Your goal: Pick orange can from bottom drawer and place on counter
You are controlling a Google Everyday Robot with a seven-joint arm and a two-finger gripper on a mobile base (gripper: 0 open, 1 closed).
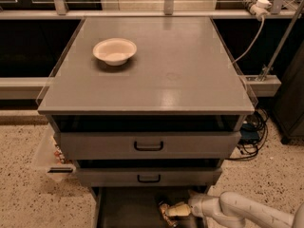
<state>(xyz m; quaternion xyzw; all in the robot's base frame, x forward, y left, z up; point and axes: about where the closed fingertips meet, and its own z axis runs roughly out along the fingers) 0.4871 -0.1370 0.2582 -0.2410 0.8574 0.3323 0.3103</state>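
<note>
my gripper (173, 210) low in the bottom drawer (122, 213) | orange can (164, 212) at its tip, just left | closed or not: cannot tell | counter (185, 75) well above

My arm is stretched low, with my gripper in the bottom drawer.

My gripper (176, 209) sits down in the bottom drawer (126, 212), right of its middle. Its cream end points left, right up against the orange can (164, 211). My pale arm (247, 213) comes in from the lower right corner and lies almost level, and the rounded wrist (205, 206) is just behind the gripper.
</note>
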